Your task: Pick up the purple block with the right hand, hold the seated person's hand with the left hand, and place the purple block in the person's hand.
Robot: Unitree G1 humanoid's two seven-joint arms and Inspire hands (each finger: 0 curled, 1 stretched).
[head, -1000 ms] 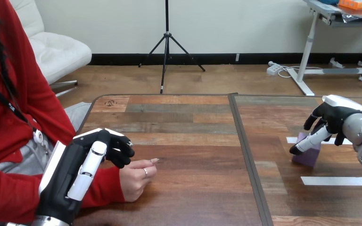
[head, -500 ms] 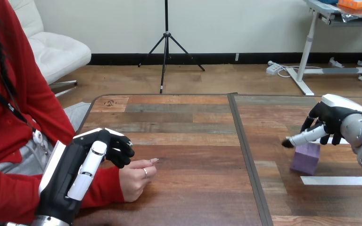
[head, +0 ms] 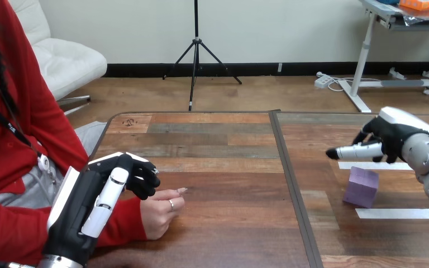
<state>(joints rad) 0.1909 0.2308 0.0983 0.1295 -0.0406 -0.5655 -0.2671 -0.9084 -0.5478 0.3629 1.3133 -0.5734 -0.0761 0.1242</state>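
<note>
While the purple block lies just below it, the right robot hand hangs spread, empty.

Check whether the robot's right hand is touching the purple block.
Apart. In the head view the right hand hangs above the purple block, and a white tape strip shows in the gap between them.

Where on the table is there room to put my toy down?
The wide middle of the table, between the person's hand and the purple block, is bare. It is crowded at the left hand and around the right hand.
</note>
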